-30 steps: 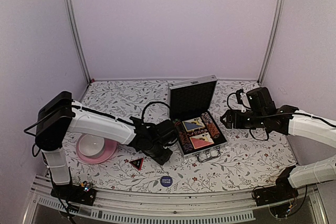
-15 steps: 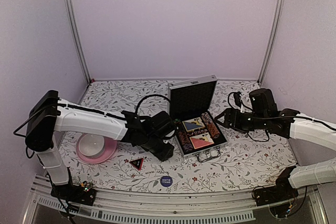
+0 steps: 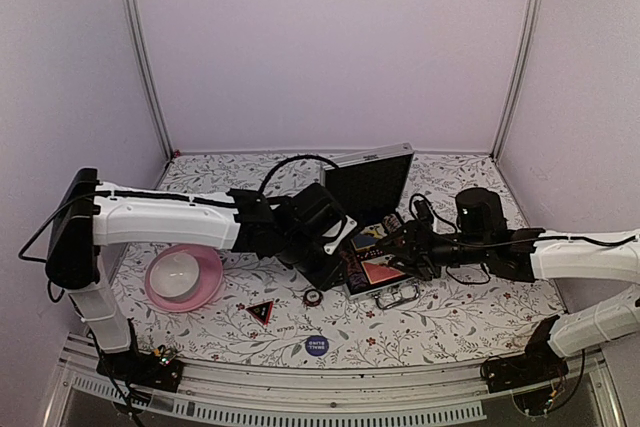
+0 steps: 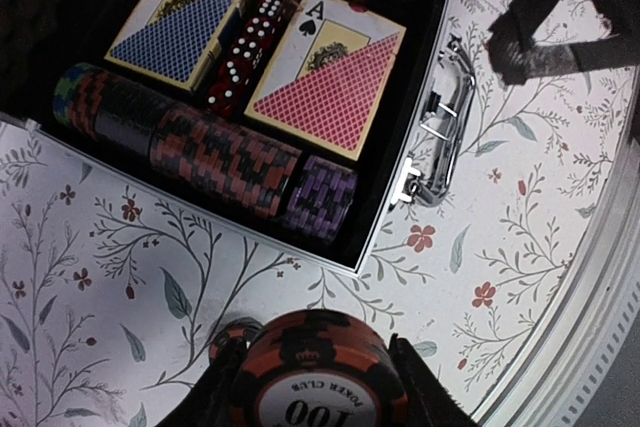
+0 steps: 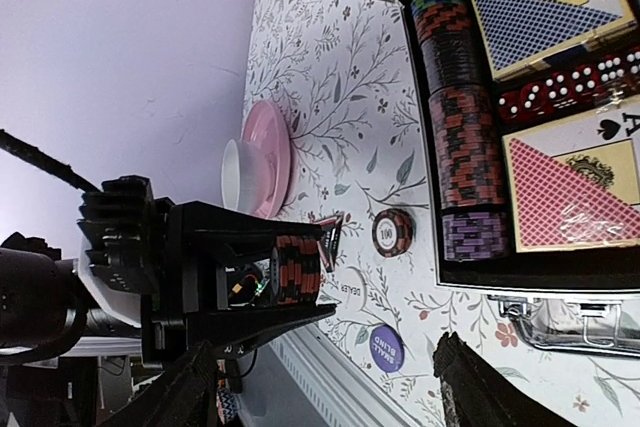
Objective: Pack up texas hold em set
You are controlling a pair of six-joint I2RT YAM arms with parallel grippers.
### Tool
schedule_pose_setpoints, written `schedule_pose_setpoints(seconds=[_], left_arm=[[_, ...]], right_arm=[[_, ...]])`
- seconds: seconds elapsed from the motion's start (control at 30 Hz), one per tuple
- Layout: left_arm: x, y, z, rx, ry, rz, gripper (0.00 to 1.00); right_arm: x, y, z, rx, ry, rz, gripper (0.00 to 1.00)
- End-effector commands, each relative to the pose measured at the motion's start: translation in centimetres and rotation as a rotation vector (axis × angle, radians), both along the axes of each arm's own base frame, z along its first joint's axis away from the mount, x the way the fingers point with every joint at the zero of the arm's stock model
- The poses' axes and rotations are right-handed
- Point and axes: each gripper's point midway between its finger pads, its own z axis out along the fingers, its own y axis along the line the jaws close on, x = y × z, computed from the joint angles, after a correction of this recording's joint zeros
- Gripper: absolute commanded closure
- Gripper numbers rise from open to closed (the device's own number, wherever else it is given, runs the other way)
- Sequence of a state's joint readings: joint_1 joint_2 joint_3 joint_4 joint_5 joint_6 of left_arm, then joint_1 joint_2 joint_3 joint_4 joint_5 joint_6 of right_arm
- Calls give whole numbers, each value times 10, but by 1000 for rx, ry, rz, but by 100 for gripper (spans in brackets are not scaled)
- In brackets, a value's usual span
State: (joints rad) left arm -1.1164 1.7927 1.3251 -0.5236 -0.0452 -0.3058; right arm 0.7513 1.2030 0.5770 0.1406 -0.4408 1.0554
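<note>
Silver case [image 4: 402, 77] sits open (lid [image 3: 372, 185] upright), handle [image 3: 398, 297] facing the near edge.

A white bowl [image 3: 178, 272] stands on a pink plate [image 3: 207, 292] toward the left side of my table, on the floral-print cloth [image 3: 470, 309] that covers the work surface. It looks to sit near the plate's middle, though both views that catch it show it small. Plain lilac walls [image 3: 330, 47] close in the back and both sides of my station. A silver metal post [image 3: 143, 52] runs up the left rear corner, a second post [image 3: 520, 47] runs up the right, and a ribbed aluminium rail [image 3: 330, 389] lines the table's near edge.
</note>
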Motion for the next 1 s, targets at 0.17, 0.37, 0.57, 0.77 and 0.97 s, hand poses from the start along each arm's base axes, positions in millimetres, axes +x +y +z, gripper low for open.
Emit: schedule_pose_setpoints(seconds=[0.17, 0.37, 0.57, 0.77, 0.97], left_arm=[[-9, -13, 28, -24, 14, -87, 74], [-11, -17, 31, -26, 13, -105, 75], [-11, -18, 31, -25, 13, -112, 75], [-11, -21, 32, -29, 13, -122, 75], [-12, -22, 33, -31, 12, -123, 75]], right_arm=[[-16, 35, 2, 161, 104, 81, 28], [-15, 46, 1, 190, 121, 97, 29], [-15, 51, 3, 217, 131, 107, 31], [-16, 58, 2, 226, 139, 126, 33], [-18, 63, 2, 250, 150, 141, 40]])
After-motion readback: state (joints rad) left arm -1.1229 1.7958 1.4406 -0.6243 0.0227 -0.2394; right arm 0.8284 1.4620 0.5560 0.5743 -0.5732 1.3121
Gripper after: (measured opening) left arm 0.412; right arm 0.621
